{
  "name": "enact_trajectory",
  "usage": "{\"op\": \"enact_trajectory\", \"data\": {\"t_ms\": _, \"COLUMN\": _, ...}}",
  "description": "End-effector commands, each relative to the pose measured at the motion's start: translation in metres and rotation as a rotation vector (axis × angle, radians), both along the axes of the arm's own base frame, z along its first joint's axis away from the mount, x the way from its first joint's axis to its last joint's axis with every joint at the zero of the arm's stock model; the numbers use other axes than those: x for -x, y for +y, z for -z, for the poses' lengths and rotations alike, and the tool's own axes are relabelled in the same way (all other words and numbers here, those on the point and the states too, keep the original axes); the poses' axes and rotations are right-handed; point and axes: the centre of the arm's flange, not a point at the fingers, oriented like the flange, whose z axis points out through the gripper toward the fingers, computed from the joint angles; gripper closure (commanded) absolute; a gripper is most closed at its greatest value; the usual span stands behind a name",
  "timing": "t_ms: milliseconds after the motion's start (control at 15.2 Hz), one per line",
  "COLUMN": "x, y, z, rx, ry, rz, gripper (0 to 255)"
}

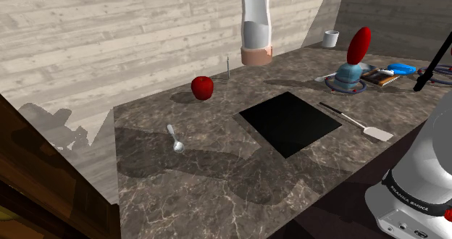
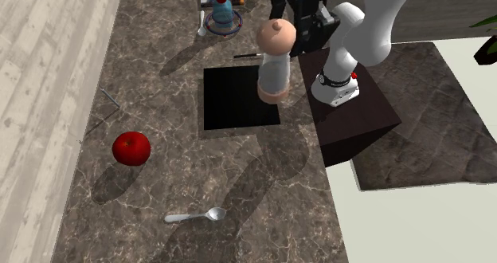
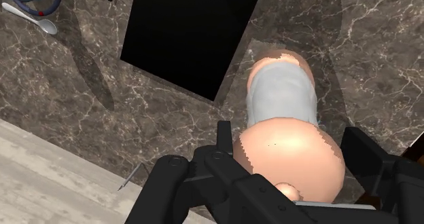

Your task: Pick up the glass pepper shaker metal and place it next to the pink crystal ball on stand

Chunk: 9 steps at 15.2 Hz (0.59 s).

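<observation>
Above the worktop (image 1: 217, 172) the tool (image 3: 292, 149) pinches the peach-capped shaker (image 1: 256, 35) aloft: the carry seems underway, with next a set-down beside the red ball on its stand (image 1: 358, 48).

Apple (image 1: 202, 87) and spoon (image 1: 175, 139) lie on the surface (image 1: 217, 194) at the shoulder view's left of the panel (image 1: 290, 123); spatula (image 1: 362, 124) right, crystal ball (image 1: 353, 64) behind.

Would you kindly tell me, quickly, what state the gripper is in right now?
Gripper: shut on the pepper shaker, clasping its rounded peach top.
</observation>
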Motion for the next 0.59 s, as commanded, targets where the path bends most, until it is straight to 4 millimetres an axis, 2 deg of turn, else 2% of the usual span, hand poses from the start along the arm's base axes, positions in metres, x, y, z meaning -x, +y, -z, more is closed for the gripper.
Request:
{"op": "enact_trajectory", "data": {"t_ms": 0, "x": 0.001, "y": 0.0, "z": -0.006, "rx": 0.0, "ry": 0.0, "rz": 0.0, "gripper": 255}}
{"op": "enact_trajectory", "data": {"t_ms": 528, "x": 0.034, "y": -0.1, "z": -0.006, "rx": 0.0, "ry": 0.0, "rz": 0.0, "gripper": 255}}
